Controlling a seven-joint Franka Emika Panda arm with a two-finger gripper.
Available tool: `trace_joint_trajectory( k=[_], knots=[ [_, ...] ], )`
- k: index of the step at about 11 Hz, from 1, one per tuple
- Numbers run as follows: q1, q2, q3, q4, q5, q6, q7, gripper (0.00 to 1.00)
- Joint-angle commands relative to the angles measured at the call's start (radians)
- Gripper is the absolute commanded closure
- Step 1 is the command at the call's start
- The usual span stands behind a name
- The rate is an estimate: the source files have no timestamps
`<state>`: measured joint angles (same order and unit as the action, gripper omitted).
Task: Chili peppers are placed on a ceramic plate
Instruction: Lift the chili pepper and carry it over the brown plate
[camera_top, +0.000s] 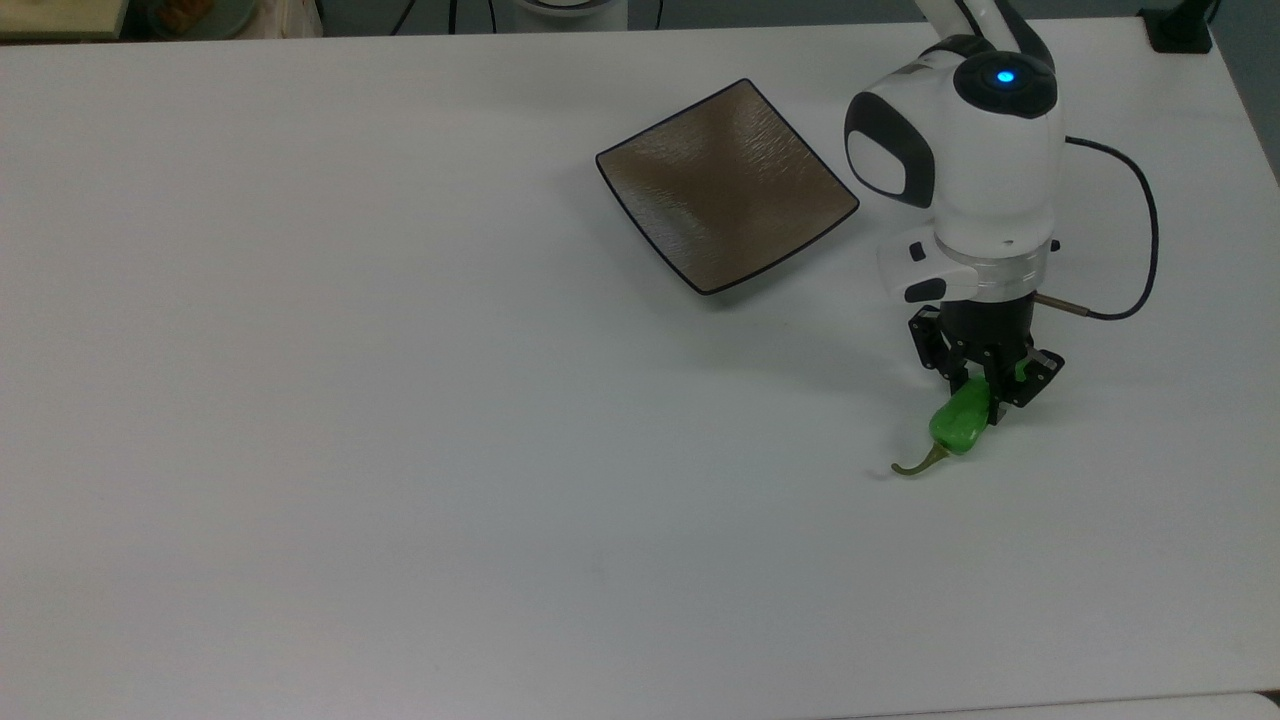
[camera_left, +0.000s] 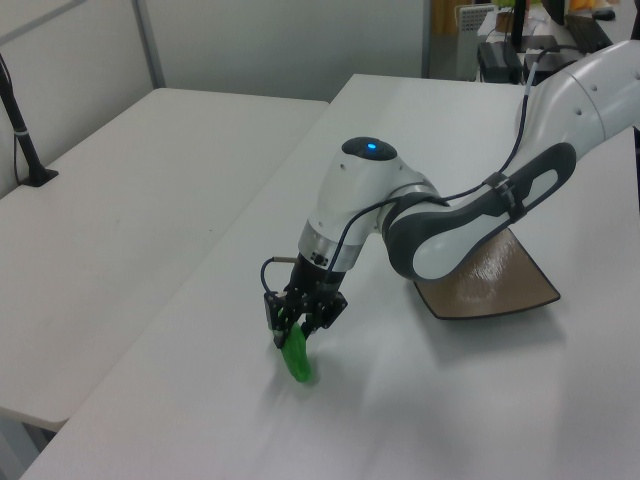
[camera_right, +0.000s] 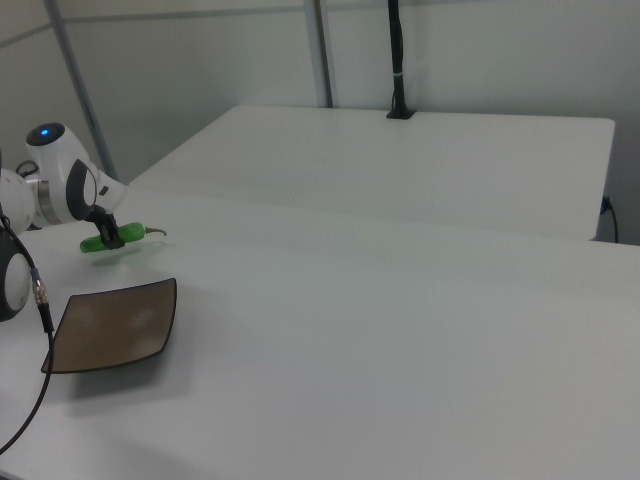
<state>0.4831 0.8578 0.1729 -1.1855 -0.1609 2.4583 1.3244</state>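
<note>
A white table (camera_top: 400, 400) fills the top view. The square ceramic plate (camera_top: 727, 186) sits bare at upper centre. At right, the gripper (camera_top: 982, 388) pinches the green chili pepper (camera_top: 958, 424), apparently just lifting. Next, I judge: carry it up-left over the plate.

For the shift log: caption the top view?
Gripper shut on the chili pepper, ceramic plate bare.

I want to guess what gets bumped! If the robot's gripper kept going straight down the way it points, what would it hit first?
Probably the white table: the gripper points down, shut on the chili pepper, with nothing else under it.
</note>
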Motion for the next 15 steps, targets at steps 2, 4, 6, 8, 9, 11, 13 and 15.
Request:
trace_joint_trajectory(
  k=[2, 4, 6, 8, 9, 11, 13, 15],
  knots=[
    [-0.026, -0.158, -0.004, -0.167, 0.036, -0.011, -0.092, 0.69],
    [-0.04, -0.219, -0.004, -0.198, 0.153, -0.095, -0.228, 0.69],
    [-0.06, -0.276, -0.004, -0.2, 0.254, -0.255, -0.409, 0.69],
    [-0.081, -0.363, -0.004, -0.262, 0.322, -0.347, -0.552, 0.69],
    [-0.089, -0.426, -0.001, -0.335, 0.323, -0.357, -0.614, 0.69],
    [-0.106, -0.544, 0.005, -0.474, 0.345, -0.383, -0.747, 0.69],
    [-0.124, -0.589, 0.005, -0.515, 0.348, -0.479, -0.835, 0.69],
    [-0.158, -0.65, 0.005, -0.603, 0.345, -0.489, -0.922, 0.69]
  ],
)
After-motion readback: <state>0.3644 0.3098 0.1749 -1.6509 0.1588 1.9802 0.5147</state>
